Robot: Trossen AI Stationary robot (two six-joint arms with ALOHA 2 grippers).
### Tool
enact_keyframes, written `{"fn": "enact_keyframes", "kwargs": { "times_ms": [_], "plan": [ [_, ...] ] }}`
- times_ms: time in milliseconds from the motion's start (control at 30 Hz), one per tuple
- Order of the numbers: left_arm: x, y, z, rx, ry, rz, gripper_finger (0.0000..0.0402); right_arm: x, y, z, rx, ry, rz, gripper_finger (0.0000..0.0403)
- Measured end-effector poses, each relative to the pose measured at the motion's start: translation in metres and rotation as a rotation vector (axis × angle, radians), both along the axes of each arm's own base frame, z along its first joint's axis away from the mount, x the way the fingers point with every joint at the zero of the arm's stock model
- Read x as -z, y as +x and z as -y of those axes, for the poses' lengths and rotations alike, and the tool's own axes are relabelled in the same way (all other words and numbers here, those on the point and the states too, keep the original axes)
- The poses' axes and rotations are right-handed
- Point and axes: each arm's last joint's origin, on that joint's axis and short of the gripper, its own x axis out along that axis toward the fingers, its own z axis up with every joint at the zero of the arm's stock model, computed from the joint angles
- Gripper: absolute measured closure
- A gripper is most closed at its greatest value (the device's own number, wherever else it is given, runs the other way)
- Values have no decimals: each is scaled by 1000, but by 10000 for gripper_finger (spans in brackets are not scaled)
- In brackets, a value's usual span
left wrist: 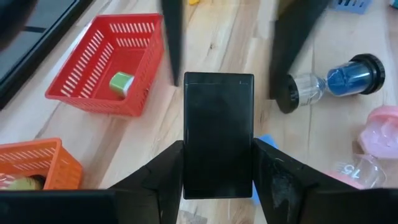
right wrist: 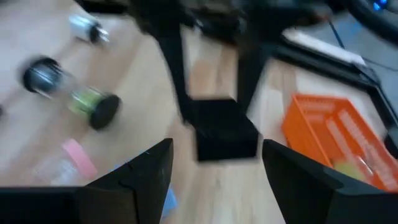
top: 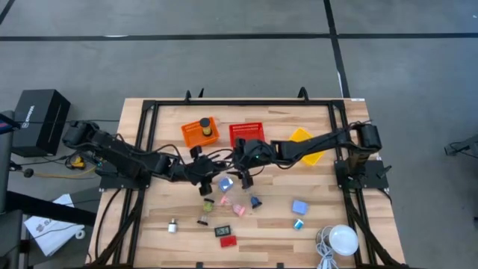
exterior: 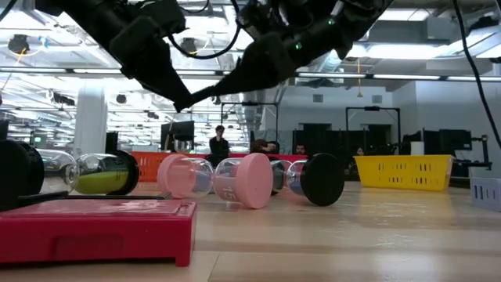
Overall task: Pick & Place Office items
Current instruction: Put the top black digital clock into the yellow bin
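There are three mesh baskets on the wooden surface (top: 269, 239): one orange basket (top: 200, 132), one red basket (top: 246, 134) and one yellow basket (top: 306, 142). Two arms meet in the middle, just in front of the baskets. The left pincer (left wrist: 217, 162) is clenched on one black block (left wrist: 217, 118), with a finger pressed on each side. The block is up off the wood, near the red basket. The right pincer (right wrist: 216, 155) is spread wide and points at the same block from the other side; I cannot tell if it touches it. The other small office items lie loose in front of the arms. From above they are tiny, but one blue block (top: 299, 207) and one white dome (top: 343, 239) are easy to spot. The low view shows three sand timers lying down: one green timer (exterior: 102, 172), one pink timer (exterior: 227, 182) and one black-capped timer (exterior: 313, 178), with one flat red rectangle (exterior: 94, 223) in front. Only the left wrist view shows one green cube (left wrist: 121, 84) inside the red basket, and one blue timer (left wrist: 336, 84).
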Motion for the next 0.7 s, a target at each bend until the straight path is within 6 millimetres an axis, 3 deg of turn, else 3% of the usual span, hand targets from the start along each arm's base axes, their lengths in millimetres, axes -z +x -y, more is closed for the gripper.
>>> {"fn": "enact_keyframes", "kwargs": {
  "times_ms": [467,700],
  "plan": [
    [-5,5,0,21,17,54,238,-4,2,-1,-24,10,40,165],
    [-5,5,0,25,20,56,233,-3,2,-1,-23,9,40,197]
  ]
}}
